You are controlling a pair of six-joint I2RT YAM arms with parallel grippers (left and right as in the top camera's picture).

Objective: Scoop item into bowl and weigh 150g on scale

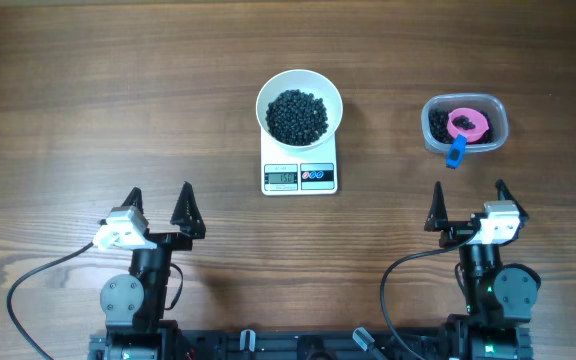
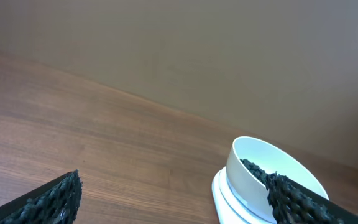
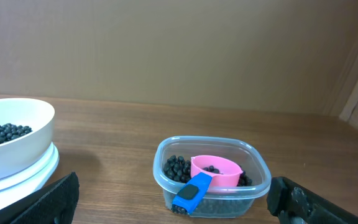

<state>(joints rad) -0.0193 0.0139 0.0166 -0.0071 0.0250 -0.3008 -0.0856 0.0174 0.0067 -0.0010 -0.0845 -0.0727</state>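
Note:
The white bowl (image 1: pixel 299 105) stands on the white scale (image 1: pixel 299 176) at mid-table, holding a heap of small black pellets, the item (image 1: pixel 297 115). More pellets lie in a clear tub (image 1: pixel 465 124) at the right. The left wrist view shows the bowl (image 2: pixel 257 177) on the scale (image 2: pixel 225 198) at lower right. In the right wrist view the bowl (image 3: pixel 23 146) and scale (image 3: pixel 36 177) sit at the left. My left gripper (image 1: pixel 160 207) is open and empty near the front left. At the front right my right gripper (image 1: pixel 470 203) stands open and empty, facing the tub (image 3: pixel 211 177).
A pink scoop (image 1: pixel 466 126) with a blue handle (image 1: pixel 456 152) rests in the clear tub, the handle hanging over its near rim. In the right wrist view the scoop (image 3: pixel 215 170) holds a few pellets. Bare wooden table (image 1: pixel 118 100) spreads to the left.

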